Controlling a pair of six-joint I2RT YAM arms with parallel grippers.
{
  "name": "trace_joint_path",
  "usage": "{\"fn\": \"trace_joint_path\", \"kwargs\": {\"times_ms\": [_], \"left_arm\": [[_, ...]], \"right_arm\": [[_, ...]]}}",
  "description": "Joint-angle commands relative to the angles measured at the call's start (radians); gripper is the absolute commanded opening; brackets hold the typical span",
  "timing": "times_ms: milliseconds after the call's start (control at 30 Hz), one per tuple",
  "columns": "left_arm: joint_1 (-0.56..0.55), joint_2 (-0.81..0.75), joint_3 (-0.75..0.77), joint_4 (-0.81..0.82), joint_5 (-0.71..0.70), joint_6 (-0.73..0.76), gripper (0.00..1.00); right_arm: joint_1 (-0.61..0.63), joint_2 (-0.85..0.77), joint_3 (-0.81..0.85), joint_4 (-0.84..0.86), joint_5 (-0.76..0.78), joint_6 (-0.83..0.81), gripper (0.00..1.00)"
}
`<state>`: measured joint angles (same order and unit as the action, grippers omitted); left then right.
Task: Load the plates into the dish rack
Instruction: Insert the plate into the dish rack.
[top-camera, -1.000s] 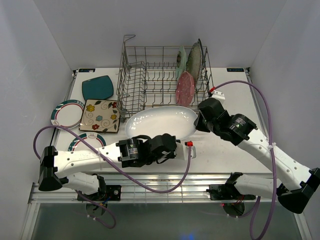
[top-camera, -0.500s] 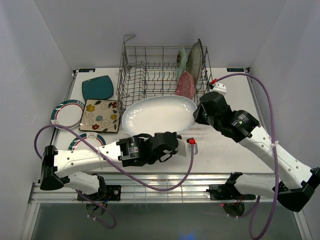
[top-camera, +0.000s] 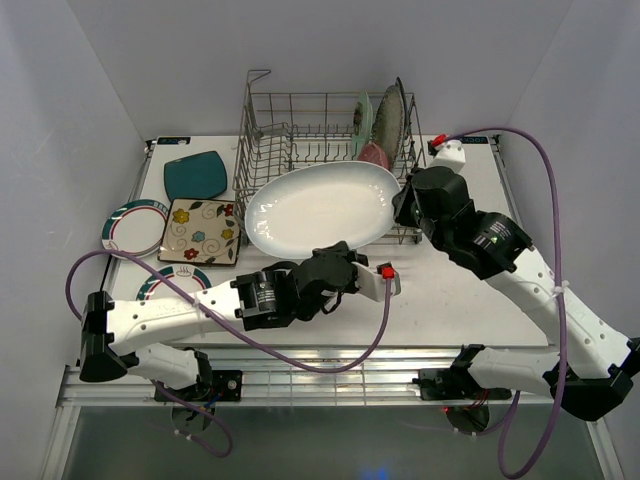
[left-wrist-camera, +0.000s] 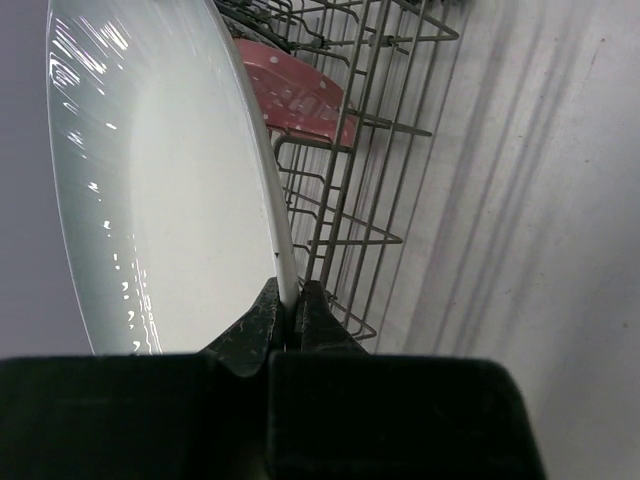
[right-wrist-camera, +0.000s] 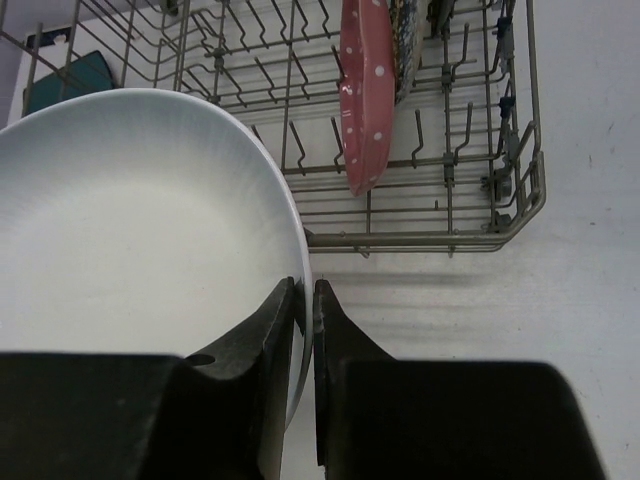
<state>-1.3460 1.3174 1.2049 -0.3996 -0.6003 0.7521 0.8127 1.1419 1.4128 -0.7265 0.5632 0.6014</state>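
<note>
Left gripper (left-wrist-camera: 288, 312) and right gripper (right-wrist-camera: 305, 300) pinch the oval plate (top-camera: 320, 205) by its rim — stiff, slick, likely heavy, breakable.

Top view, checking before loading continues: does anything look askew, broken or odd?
Nothing damaged or spilled. Only the white oval plate is tilted at the front of the dish rack, pinched at its rim by the left pincer and right pincer, mid-carry rather than misplaced.

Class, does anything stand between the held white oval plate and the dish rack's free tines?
Only the dish rack's near wire wall. The white oval plate, pinched by the left gripper and right gripper, must clear it. The pink plate stands at the right end, aside.
</note>
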Motion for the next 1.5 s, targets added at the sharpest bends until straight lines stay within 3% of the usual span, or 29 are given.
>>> {"fn": "trace_joint_path", "kwargs": {"times_ms": [0, 233, 533, 967, 1367, 1467], "left_arm": [[-0.022, -0.026, 0.064, 0.350, 0.249, 0.250, 0.00], [0.039, -0.026, 0.064, 0.390, 0.341, 0.280, 0.00], [0.215, -0.009, 0.041, 0.443, 0.557, 0.279, 0.00], [0.432, 0.134, 0.041, 0.579, 0.766, 0.326, 0.00], [0.616, 0.293, 0.024, 0.876, 0.991, 0.288, 0.00], [0.625, 0.325, 0.021, 0.968, 0.991, 0.267, 0.00]], "right_arm": [[0.063, 0.032, 0.035, 0.228, -0.278, -0.009, 0.08], [0.063, 0.028, 0.055, 0.256, -0.237, -0.067, 0.08], [0.063, 0.042, 0.037, 0.315, -0.105, -0.132, 0.08], [0.062, 0.212, 0.178, 0.323, -0.017, -0.199, 0.08], [0.062, 0.332, 0.181, 0.480, 0.095, -0.331, 0.08], [0.062, 0.366, 0.202, 0.484, 0.127, -0.370, 0.08]]}}
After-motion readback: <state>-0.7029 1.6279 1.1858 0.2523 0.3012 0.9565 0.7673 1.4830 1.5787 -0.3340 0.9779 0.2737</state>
